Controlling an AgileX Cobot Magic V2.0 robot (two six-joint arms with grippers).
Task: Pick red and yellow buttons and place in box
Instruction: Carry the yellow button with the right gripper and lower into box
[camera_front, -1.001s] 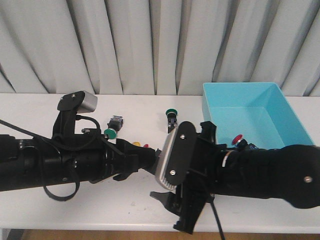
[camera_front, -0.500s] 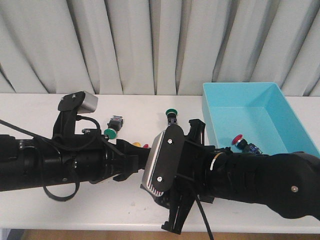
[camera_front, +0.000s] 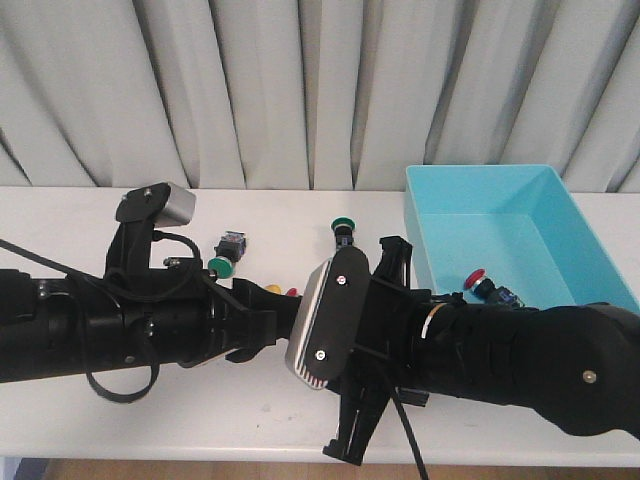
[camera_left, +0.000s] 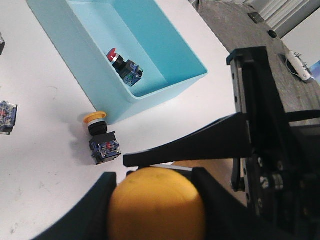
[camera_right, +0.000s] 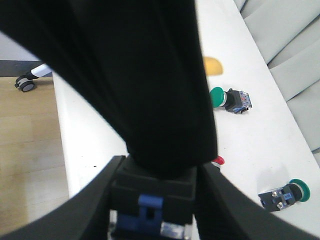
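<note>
Left wrist view is showing you the held yellow button (camera_left: 156, 207): your left claw (camera_left: 155, 186) is clamping its round cap between both fingers, high over the white surface (camera_left: 45, 165) in front of the box (camera_left: 150, 97).

Where are the other task buttons sitting?

A red button (camera_left: 121, 62) is lying on the floor inside the box, near one corner. A loose yellow button (camera_left: 100, 137) is lying on its side on the surface, just beside the box's outer wall.

What is your right claw doing?

Your right claw (camera_right: 154, 187) is reaching across toward the left one. On its wrist camera, its two fingers are flanking a black block with a blue part (camera_right: 151, 207), and the left arm (camera_right: 140, 75) is filling most of that picture. You cannot tell whether those fingers are pressing on the block or only standing around it.

Anything else lying around?

Two green buttons (camera_right: 227, 99) (camera_right: 282, 194) are lying on the surface farther back, near the curtain (camera_front: 300, 90), well apart from the box.
</note>
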